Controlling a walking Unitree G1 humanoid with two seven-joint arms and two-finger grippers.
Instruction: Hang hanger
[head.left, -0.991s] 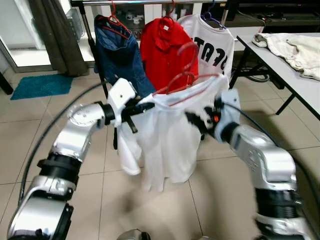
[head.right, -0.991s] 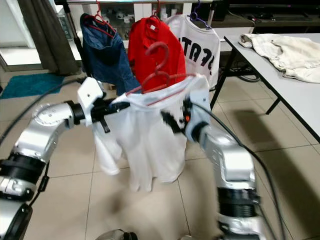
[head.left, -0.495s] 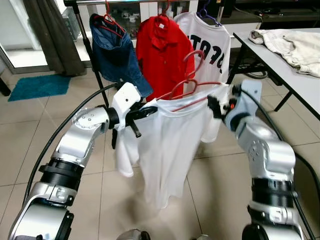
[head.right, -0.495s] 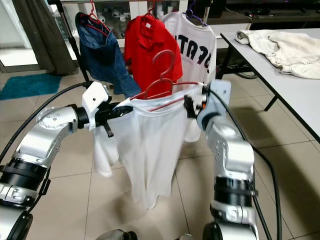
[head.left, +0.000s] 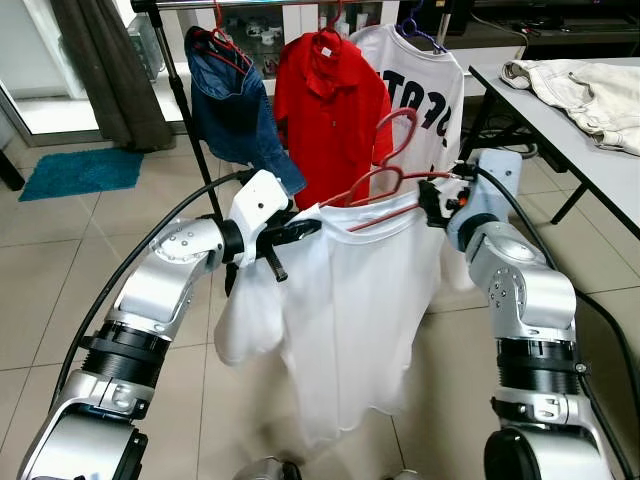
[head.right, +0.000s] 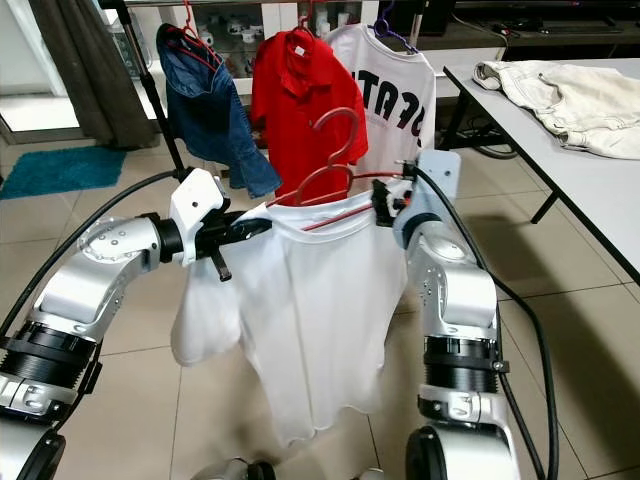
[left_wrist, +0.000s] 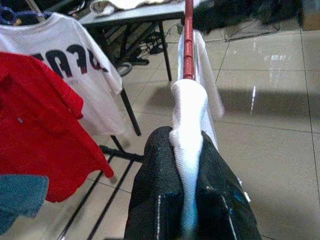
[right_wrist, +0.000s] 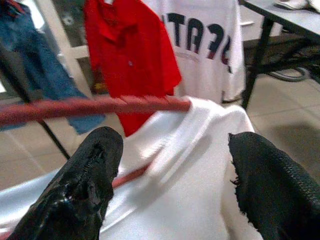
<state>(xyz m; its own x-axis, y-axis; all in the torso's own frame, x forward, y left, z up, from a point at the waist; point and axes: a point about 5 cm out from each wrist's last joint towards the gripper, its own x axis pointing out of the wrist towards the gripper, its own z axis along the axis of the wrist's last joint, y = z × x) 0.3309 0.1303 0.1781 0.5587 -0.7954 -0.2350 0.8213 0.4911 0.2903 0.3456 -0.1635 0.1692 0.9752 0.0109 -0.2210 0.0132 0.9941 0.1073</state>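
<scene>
The left gripper (left_wrist: 187, 200) is clamped on the shoulder of the white shirt (head.left: 350, 310), w/ the end of the red hanger (head.left: 385, 185) inside the cloth — in the left wrist view the fabric is pinched between both black fingers (left_wrist: 155, 200). The right gripper (right_wrist: 172, 175) is spread wide at the hanger's other end; in the right wrist view its two pads stand apart on either side of the shirt shoulder and nothing is gripped.

The hanger is held in mid-air before the robot, its hook (head.left: 400, 125) pointing up, at approx. 6 o'clock from the red shirt (head.left: 335, 100) on the rack (head.left: 190, 110) beyond. The rail itself is at 12 o'clock, at the frame's top edge.

For the step to be done well, the hook should be lifted above the rail, aimed at a gap — judged to lie between the denim garment (head.left: 235, 105) and the red shirt — and lowered until it catches. The right end should be steadied so the hanger is kept level; the clamp should be released only once the weight is taken by the rail.

Writing: black characters on the printed shirt (head.left: 420, 80) at 1 o'clock, read approx. as "TA7", partly folded. No brand is legible.
</scene>
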